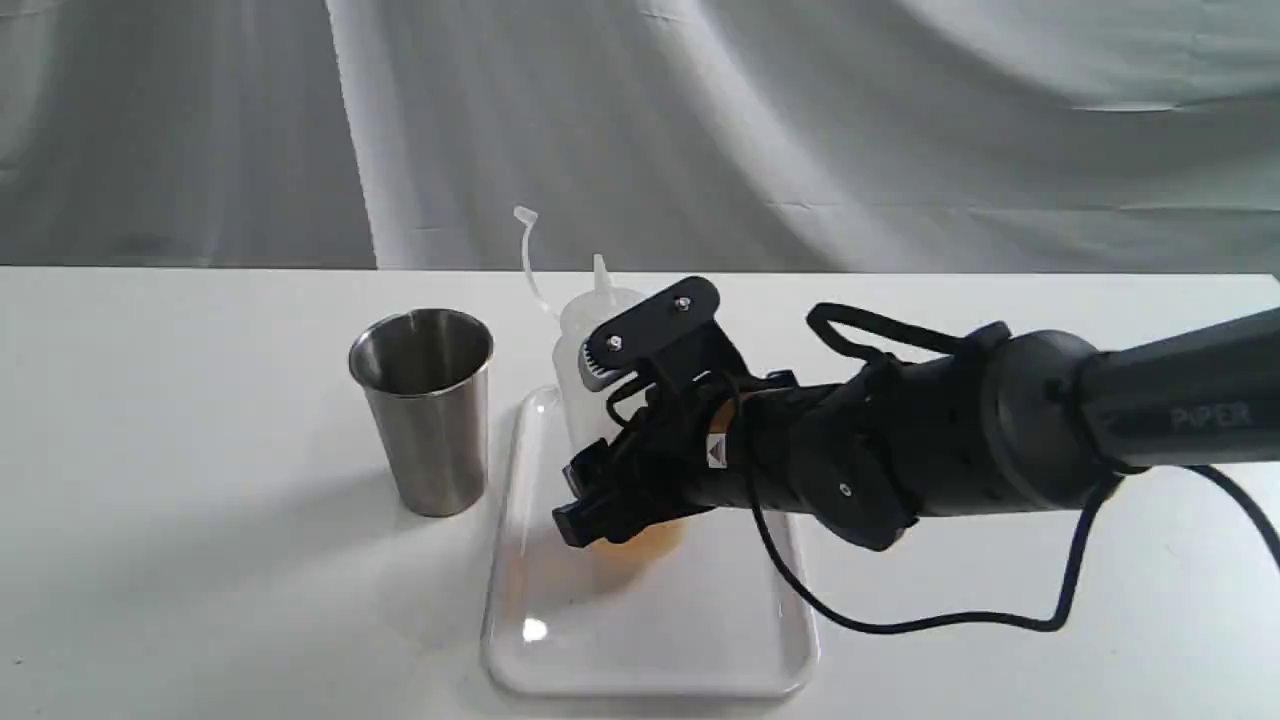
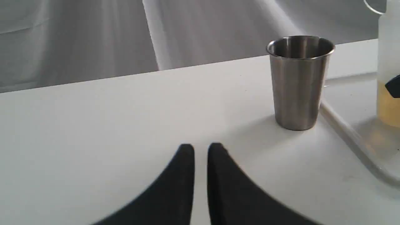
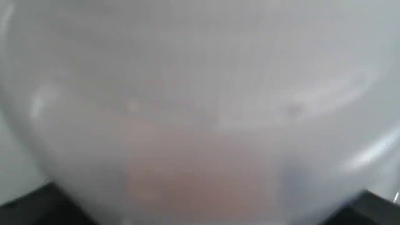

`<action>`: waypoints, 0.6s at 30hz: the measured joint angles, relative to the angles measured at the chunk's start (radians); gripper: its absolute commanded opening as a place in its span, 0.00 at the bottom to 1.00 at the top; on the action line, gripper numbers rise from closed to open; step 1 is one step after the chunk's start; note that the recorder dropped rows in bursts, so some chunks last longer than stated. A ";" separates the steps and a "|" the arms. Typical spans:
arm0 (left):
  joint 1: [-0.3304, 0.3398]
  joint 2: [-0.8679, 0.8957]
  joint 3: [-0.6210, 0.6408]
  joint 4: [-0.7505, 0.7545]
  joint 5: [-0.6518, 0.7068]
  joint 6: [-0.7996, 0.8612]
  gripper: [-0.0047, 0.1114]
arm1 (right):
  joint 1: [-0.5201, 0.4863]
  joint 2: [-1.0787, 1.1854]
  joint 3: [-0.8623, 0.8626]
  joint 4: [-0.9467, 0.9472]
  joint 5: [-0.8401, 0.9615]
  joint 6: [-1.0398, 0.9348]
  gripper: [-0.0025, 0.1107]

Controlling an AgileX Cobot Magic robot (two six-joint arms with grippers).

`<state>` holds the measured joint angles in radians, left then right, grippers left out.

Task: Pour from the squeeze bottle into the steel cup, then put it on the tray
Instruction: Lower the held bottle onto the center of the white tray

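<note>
The squeeze bottle (image 1: 580, 335) stands upright on the white tray (image 1: 650, 640), with amber liquid low in it and its cap strap curling up behind. My right gripper (image 1: 610, 500) reaches in from the right and is shut on the bottle's lower body; the far finger is hidden. Close up, the bottle (image 3: 200, 93) fills the right wrist view, a dark finger at each lower corner. The steel cup (image 1: 428, 410) stands upright on the table just left of the tray. My left gripper (image 2: 201, 148) is shut on nothing, well above the table short of the cup (image 2: 298, 84), with the bottle (image 2: 389, 62) and tray rim (image 2: 353, 131) beyond.
A grey cloth backdrop hangs behind the white table. The right arm's black cable loops down over the tray's right side (image 1: 900, 625).
</note>
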<state>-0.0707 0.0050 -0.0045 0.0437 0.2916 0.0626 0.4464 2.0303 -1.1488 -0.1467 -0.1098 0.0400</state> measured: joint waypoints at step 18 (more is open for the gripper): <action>0.000 0.000 0.000 0.000 0.000 0.000 0.11 | 0.000 0.000 0.000 0.024 0.016 -0.029 0.50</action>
<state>-0.0707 0.0050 -0.0045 0.0437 0.2916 0.0626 0.4464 2.0303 -1.1488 -0.1227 -0.0936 0.0110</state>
